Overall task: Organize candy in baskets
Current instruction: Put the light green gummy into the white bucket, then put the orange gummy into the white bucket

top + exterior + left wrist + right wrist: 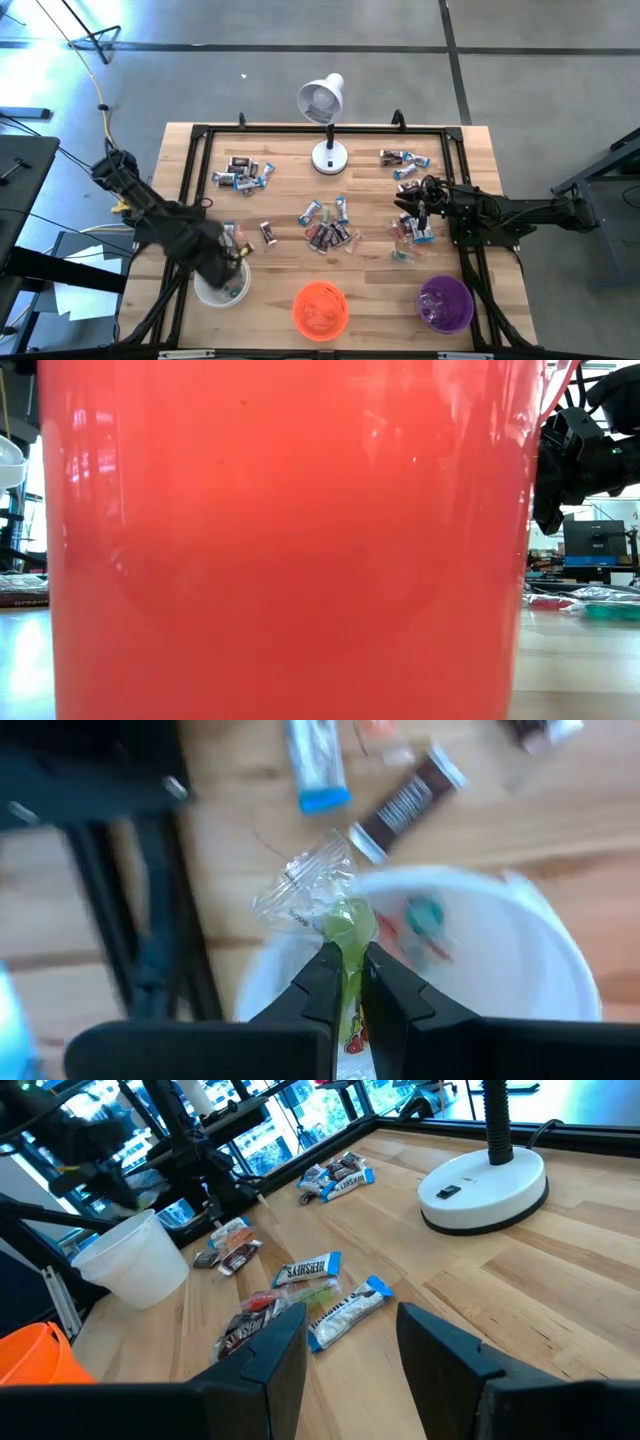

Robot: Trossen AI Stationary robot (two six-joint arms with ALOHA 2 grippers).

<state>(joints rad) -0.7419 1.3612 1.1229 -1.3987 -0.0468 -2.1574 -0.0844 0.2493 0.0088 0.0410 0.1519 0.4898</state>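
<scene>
My work surface is a pale wooden butcher-block table [290,200] framed by black rails. Along its near edge sit three round baskets: a white translucent one [221,290] toward my left corner, a bright orange one [320,308] mid-edge, a purple one [445,303] toward my right. A white desk lamp [329,156] stands near the far edge. Shiny wrapped candies [328,232] lie scattered between.

There are three baskets: one white basket [222,290], one orange basket [320,309] and one purple basket [445,304]. One desk lamp [325,125] stands at twelve o'clock. The candies [328,228] are many, too small to count exactly.
</scene>
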